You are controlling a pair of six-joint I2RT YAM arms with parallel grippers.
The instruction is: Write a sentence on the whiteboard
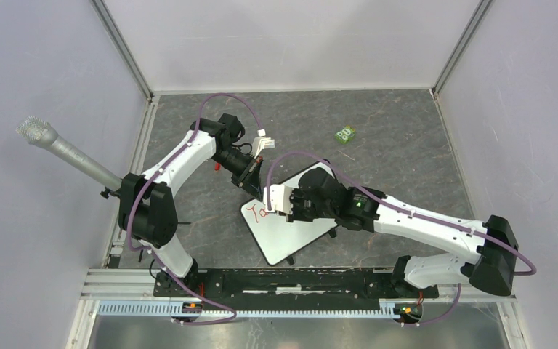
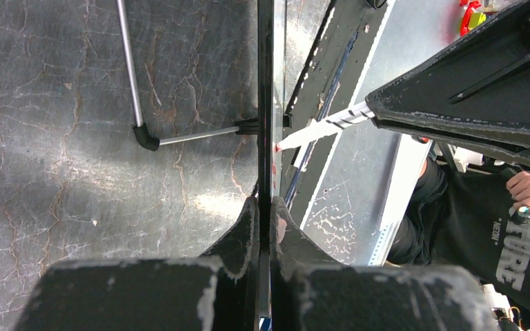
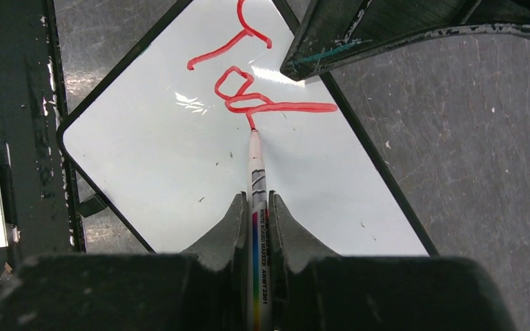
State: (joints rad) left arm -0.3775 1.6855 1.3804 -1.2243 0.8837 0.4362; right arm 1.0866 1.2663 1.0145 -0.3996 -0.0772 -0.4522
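1. The whiteboard is tilted up above the dark table between the two arms; the sentence is showing only as a few red strokes near one corner, a T-like shape and a loop with a trailing line; most of the white surface is sitting bare.
2. The left gripper is pinching the board's thin dark rim, its jaws pressed together on the edge just beside the writing; it appears to be steadying the board.
3. The right gripper is clamping a marker by the barrel; the red tip is touching the board at the lower end of the latest stroke.
4. Judging from so few letters, the task is only beginning; the step in hand looks to be forming the next letter of the first word.
5. To do it well, the right arm should be:
   - pressing lightly and evenly, so the line is neither skipping nor pushing the board sideways;
   - lifting the tip cleanly between letters;
   - running the line along the board's free length so the remaining words are fitting;
   - steering clear of the left gripper's fingers and the wet ink.
6. The left grip should be holding firm throughout; a slipping board would be smearing the letters.
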